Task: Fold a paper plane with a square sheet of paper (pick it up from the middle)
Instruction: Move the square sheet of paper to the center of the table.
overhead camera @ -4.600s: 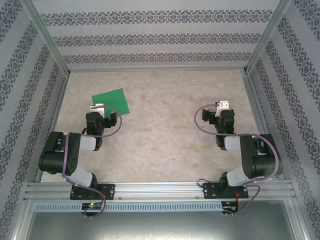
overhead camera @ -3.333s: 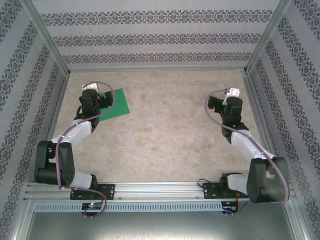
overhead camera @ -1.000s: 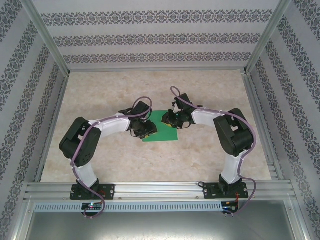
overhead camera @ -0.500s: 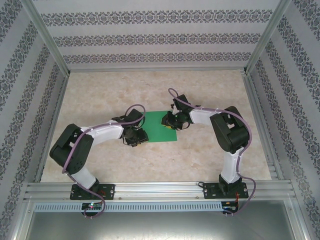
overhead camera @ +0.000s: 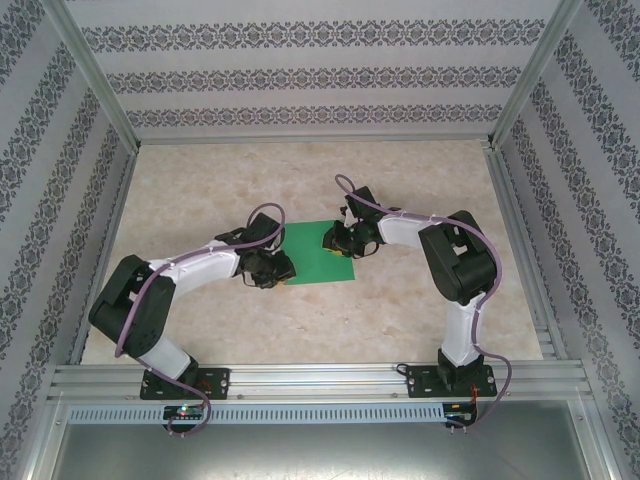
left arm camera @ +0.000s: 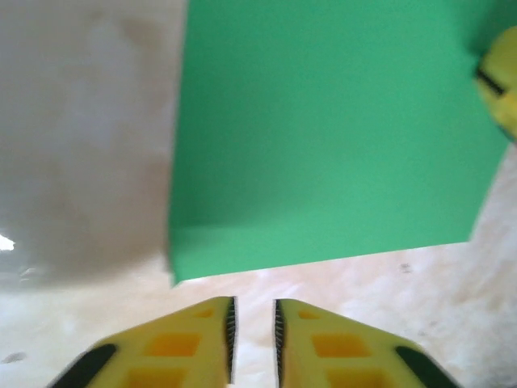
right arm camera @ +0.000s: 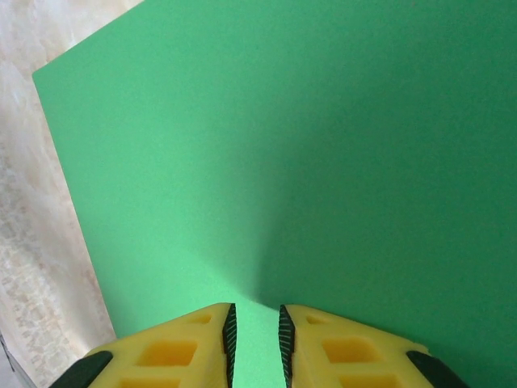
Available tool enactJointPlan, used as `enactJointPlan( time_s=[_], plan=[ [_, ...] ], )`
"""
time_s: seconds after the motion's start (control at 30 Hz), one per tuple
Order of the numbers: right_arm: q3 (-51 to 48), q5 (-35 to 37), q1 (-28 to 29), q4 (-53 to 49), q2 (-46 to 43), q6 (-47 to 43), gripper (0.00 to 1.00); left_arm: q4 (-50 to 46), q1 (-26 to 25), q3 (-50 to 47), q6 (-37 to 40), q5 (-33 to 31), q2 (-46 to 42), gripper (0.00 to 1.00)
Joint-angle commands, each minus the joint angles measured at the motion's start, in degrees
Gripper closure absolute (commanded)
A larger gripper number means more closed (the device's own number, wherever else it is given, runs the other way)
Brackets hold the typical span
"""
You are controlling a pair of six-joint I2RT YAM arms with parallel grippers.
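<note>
The square sheet of paper (overhead camera: 315,258) lies bright green and unfolded in the middle of the table. My right gripper (overhead camera: 332,242) is over its right part. In the right wrist view its fingertips (right arm camera: 255,309) sit on the sheet (right arm camera: 283,162), jaws a narrow gap apart with flat green paper showing between them. My left gripper (overhead camera: 278,275) is just off the sheet's near-left corner. In the left wrist view its jaws (left arm camera: 254,303) stand narrowly apart over bare tabletop, nothing between them, and the sheet's edge (left arm camera: 323,145) is a little ahead. A right fingertip (left arm camera: 502,81) shows at the sheet's far side.
The pale marbled tabletop (overhead camera: 400,330) is boxed in by patterned walls and an aluminium frame, with the arms' base rail (overhead camera: 320,378) along the near edge. Both arms reach in toward the centre, elbows out to the sides.
My left gripper has slid off the sheet toward its near-left corner, and its jaws have narrowed. The right gripper and the sheet have moved toward the middle of the table.
</note>
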Motion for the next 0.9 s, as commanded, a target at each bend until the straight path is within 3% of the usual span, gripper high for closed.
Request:
enactJointPlan(
  time_s=[0.0, 0.2, 0.87],
  plan=[
    [-0.02, 2.74, -0.44, -3.59, 3.02, -1.12, 0.76, 1.46, 0.42, 2.84, 0.54, 1.24, 3.94, 0.86],
    [-0.38, 3.40, -0.27, -4.50, 2.54, -1.91, 0.76, -0.72, 0.38, 3.16, 0.96, -1.78, 6.71, 0.92],
    [4.28, 5.73, -1.70, -11.91, 3.68, -9.83, 0.78, -6.18, 0.44, -5.11, -0.07, -7.52, 1.06, 0.96]
  ],
)
